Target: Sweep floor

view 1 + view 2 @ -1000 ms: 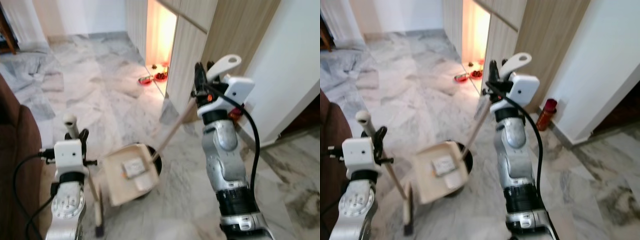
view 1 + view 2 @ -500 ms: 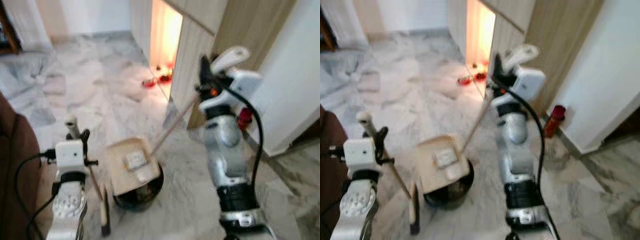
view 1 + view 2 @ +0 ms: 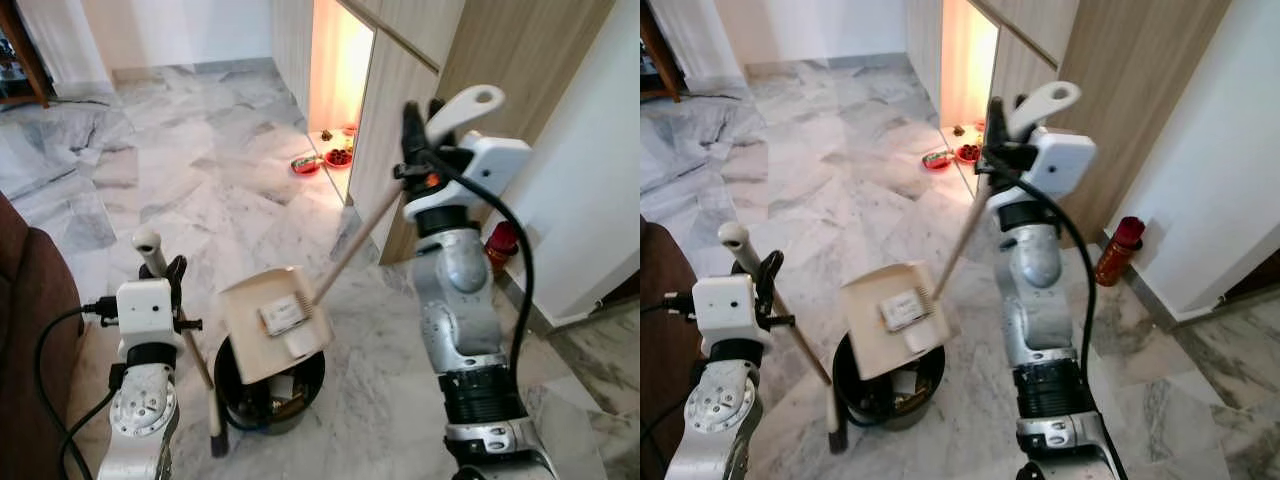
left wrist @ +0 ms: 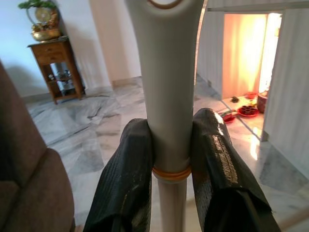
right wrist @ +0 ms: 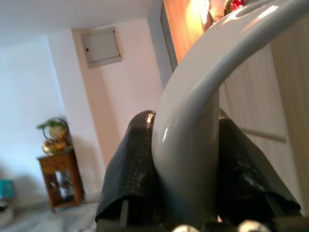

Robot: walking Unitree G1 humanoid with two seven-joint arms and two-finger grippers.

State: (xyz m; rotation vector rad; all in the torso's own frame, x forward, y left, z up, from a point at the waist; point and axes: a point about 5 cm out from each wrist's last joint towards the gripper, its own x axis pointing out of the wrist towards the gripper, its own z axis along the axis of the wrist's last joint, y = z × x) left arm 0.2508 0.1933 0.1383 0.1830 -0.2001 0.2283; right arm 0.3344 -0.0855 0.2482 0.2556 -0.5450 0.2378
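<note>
The dustpan (image 3: 275,322) now hangs tilted over the black bin (image 3: 268,392), down-left of the right claw (image 3: 412,135) pinching its handle. Left claw (image 4: 166,159) pinches the broom (image 3: 180,330) beside the bin.

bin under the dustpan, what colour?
Black bin, seen best in the right eye view, below the beige dustpan.
</note>
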